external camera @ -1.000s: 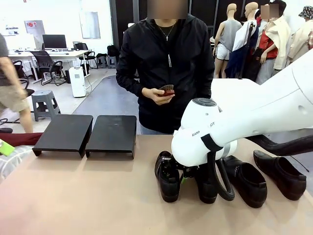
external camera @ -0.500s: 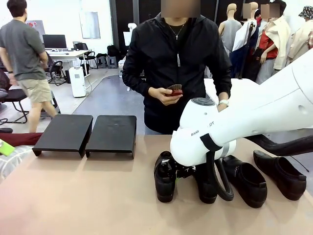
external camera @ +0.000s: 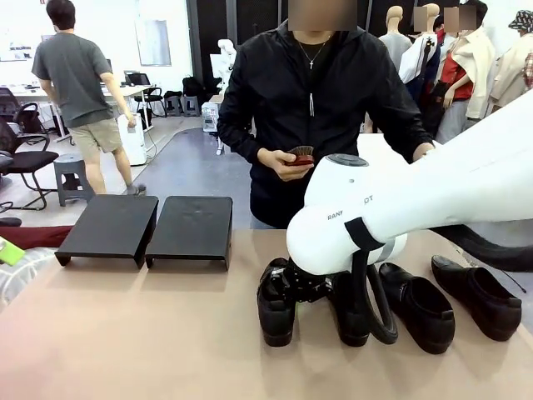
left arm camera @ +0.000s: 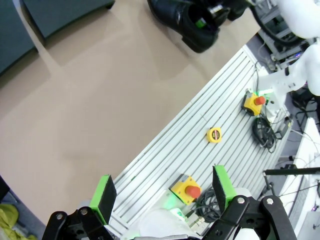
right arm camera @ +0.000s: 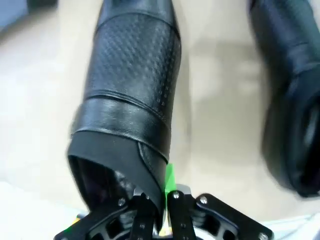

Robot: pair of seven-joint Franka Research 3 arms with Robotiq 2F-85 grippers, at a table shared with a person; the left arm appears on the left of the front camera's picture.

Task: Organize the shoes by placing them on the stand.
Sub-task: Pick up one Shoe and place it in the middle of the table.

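Shoes, four glossy black slip-ons, stand in a row on the right half of the table, about midway between its near and far edges, toes pointing toward the far edge. The stand, two low matte-black sloped sections side by side and almost touching, sits at the table's far edge on the left, well apart from the row, with nothing on it. The white right arm reaches across the row, hiding much of the second shoe. The right gripper has its jaws pinched narrow on the leftmost shoe; in the right wrist view the fingers clamp the rim of that shoe's opening, one inside and one outside, with a green pad showing against the leather. Whether its sole rests on the table or hangs just above it is hard to tell. The left gripper hovers over the table's near edge, jaws wide and holding nothing, above a slotted metal rail carrying yellow boxes with red buttons. A person in a black jacket stands at the far edge, one hand holding a small dark red object.
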